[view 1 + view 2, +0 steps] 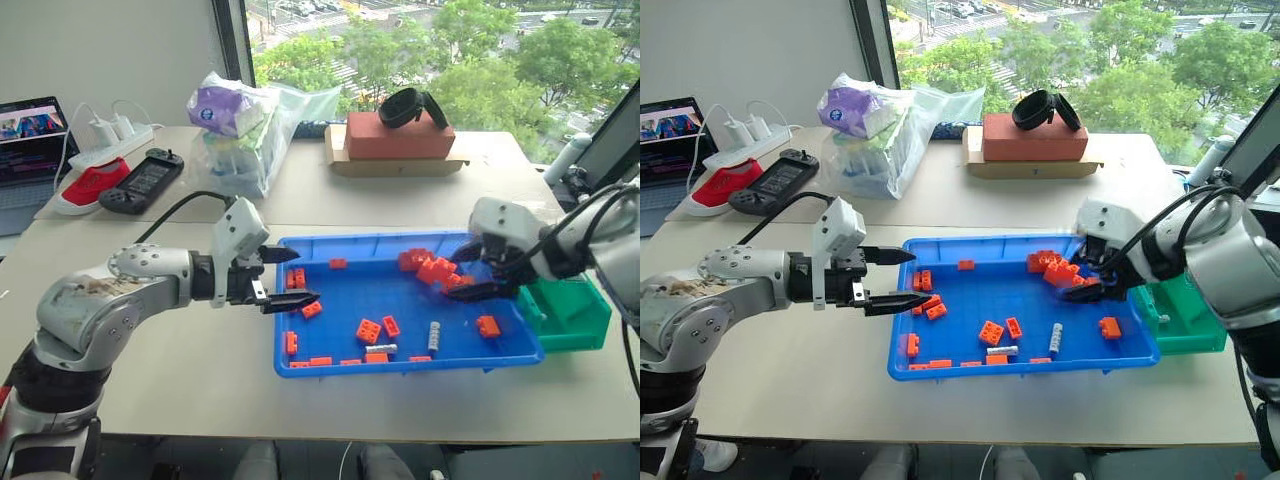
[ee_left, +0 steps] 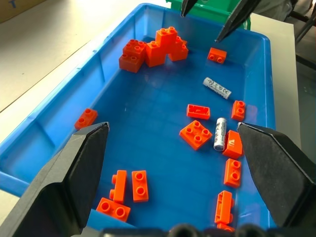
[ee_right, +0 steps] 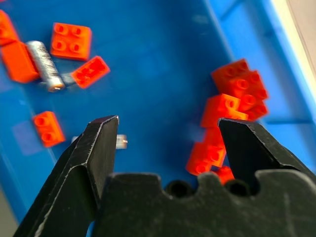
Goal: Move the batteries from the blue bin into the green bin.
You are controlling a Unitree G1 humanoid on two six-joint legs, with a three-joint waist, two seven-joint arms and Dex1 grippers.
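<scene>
You have the blue bin (image 1: 400,300) on a pale beige counter (image 1: 180,370), with the green bin (image 1: 575,315) touching its right end. The right gripper (image 1: 470,270) hangs over the right part of the blue bin, pointing steeply down, its jaws spread apart with nothing between them. Directly below and beside these jaws lies a heap of orange bricks (image 1: 430,268); in the right wrist view one battery (image 3: 45,65) lies well beyond the jaw tips, touching an orange brick.

The left gripper (image 1: 285,278) sits at the left rim of the blue bin, pointing across it, jaws wide apart and empty. In the left wrist view you see two batteries (image 2: 220,133) ahead of these jaws on the bin floor: one lies against an orange brick, just inside the span of the jaws, and the other (image 2: 217,88) lies farther out, toward the opposite gripper. Loose orange bricks are scattered across the rest of the bin floor.

Behind the bins, the counter carries a clear plastic bag (image 1: 240,130) of packaged goods, a red brick-shaped block (image 1: 395,135) on a flat cardboard piece with a black strap on top, a black handheld controller (image 1: 142,182), a white power strip (image 1: 110,140) and a laptop (image 1: 30,150). A large window at the back looks out on green trees.
</scene>
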